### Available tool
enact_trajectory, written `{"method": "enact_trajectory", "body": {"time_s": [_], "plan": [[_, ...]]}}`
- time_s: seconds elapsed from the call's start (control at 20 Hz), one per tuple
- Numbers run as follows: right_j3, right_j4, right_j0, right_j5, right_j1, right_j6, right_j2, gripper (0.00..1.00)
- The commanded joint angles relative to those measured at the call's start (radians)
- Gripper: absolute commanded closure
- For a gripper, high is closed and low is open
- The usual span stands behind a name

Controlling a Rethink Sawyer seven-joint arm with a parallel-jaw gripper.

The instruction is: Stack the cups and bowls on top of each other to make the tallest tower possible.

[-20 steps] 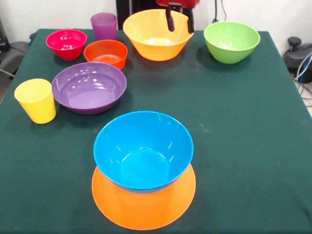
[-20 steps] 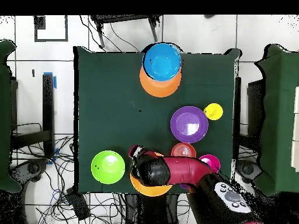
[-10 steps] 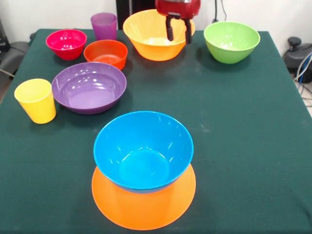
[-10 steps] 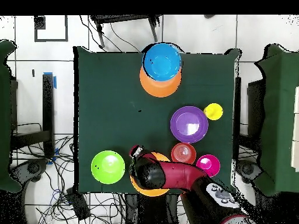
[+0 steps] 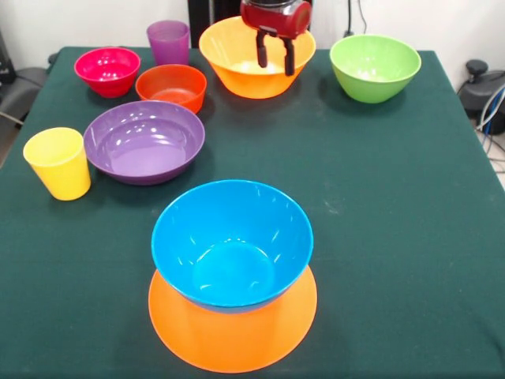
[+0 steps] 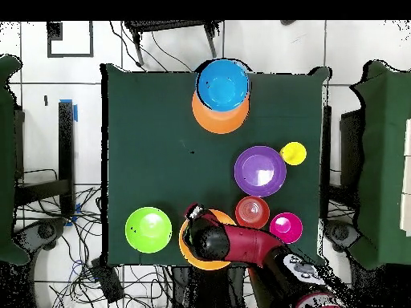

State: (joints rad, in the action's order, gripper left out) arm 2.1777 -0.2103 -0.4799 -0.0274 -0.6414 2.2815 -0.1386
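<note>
The tower stands near the front edge: a blue bowl sits on a flat orange plate; it also shows in the overhead view. My gripper is open and empty, low over the right part of the large orange bowl at the far side. The green bowl is to its right. On the left are the purple shallow bowl, orange-red bowl, pink-red bowl, yellow cup and purple cup. The teal bowl is out of view.
In the overhead view my arm covers much of the far orange bowl and hides the purple cup. The green bowl lies beside it. Cables lie on the floor around the table.
My gripper has come down and shifted a little to the picture's left in the front view, lower over the far orange bowl. The bowls and cups have not moved.
</note>
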Motion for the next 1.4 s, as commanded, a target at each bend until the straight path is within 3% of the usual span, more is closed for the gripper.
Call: {"method": "enact_trajectory", "body": {"time_s": [0.05, 0.65, 1.0, 1.4], "plan": [[-0.106, 0.068, 0.051, 0.011, 0.062, 0.137, 0.034, 0.00], [-0.063, 0.090, 0.003, 0.033, 0.030, 0.150, -0.033, 0.00], [-0.078, 0.092, -0.005, 0.152, 0.089, 0.182, -0.040, 0.00], [-0.069, 0.123, 0.028, 0.192, 0.133, 0.195, -0.002, 0.00]]}}
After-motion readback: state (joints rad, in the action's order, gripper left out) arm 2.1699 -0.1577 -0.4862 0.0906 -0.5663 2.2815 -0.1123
